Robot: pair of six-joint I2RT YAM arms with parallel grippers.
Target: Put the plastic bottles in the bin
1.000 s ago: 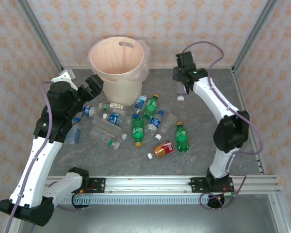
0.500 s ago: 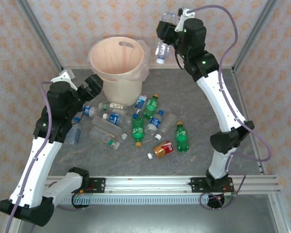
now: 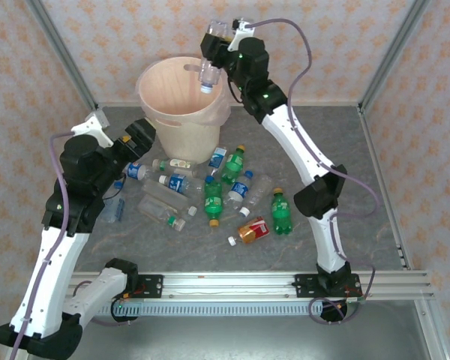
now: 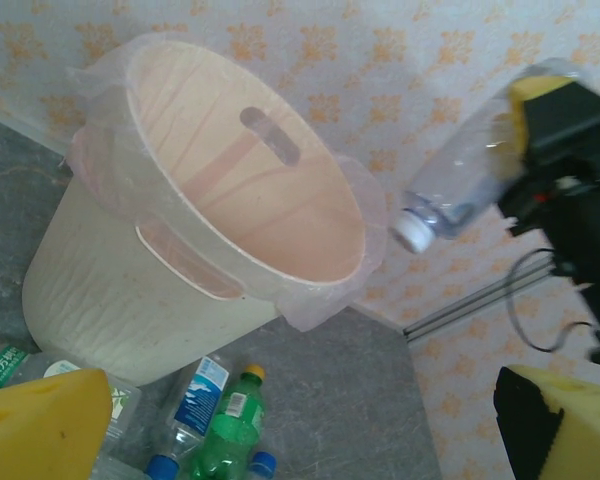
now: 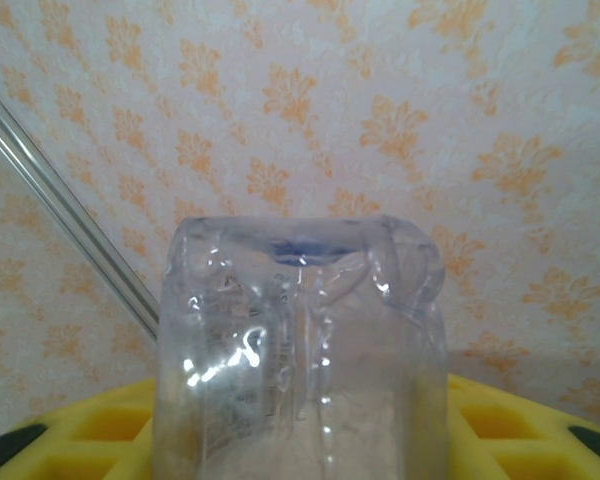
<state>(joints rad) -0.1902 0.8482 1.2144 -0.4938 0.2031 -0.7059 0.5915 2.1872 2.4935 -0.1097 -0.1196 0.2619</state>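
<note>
**A:** Grey mottled table [image 3: 345,150], and the cream bin [image 3: 181,136] stands upright at the far left.

**B:** Near of it, bottles lie scattered flat. Clear bottles [image 3: 162,207] cluster on the left.

**A:** A green bottle [image 3: 282,212] lies furthest right, with a red-orange bottle [image 3: 253,230] just beside it, nearer the front edge.

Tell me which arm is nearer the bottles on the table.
Left. The left fingers, open, hover at the left edge of the pile beside the bin; the right fingers are high by its rim, gripping a clear bottle.
</note>
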